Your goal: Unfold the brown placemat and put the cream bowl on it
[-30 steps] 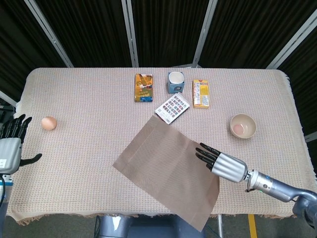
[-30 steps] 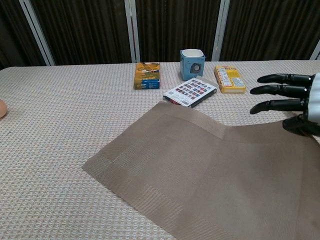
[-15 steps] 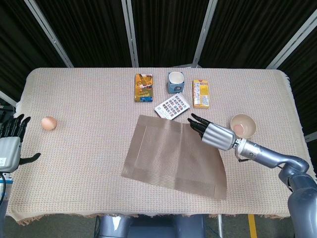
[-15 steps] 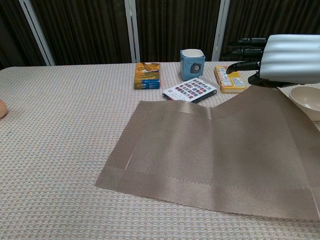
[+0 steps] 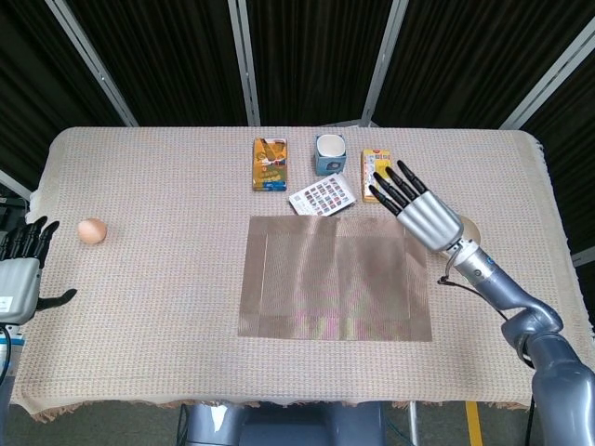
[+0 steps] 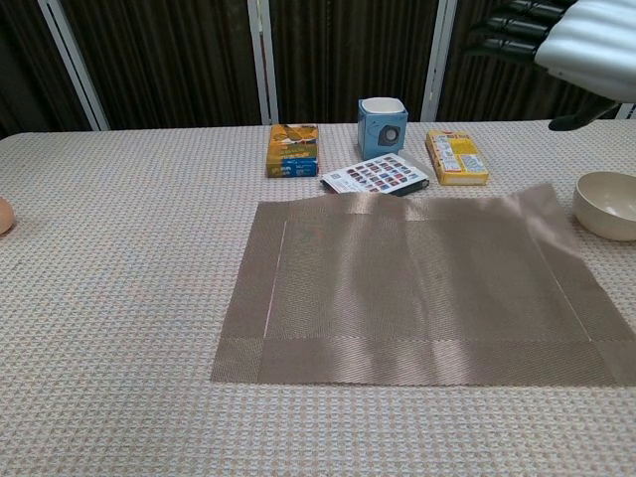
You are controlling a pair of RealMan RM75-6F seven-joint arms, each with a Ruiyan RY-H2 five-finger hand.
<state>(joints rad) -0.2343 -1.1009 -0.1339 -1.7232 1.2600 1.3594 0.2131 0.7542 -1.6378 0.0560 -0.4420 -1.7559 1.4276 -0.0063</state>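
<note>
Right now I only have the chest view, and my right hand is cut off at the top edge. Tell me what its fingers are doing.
Observer: In the head view the right hand has its fingers spread and holds nothing. It hovers by the far right corner of the brown placemat.
Operator: Now report the left hand. I can't see it at all.
Observer: The left hand is at the left edge of the table, fingers apart and empty, on the near side of the egg.
</note>
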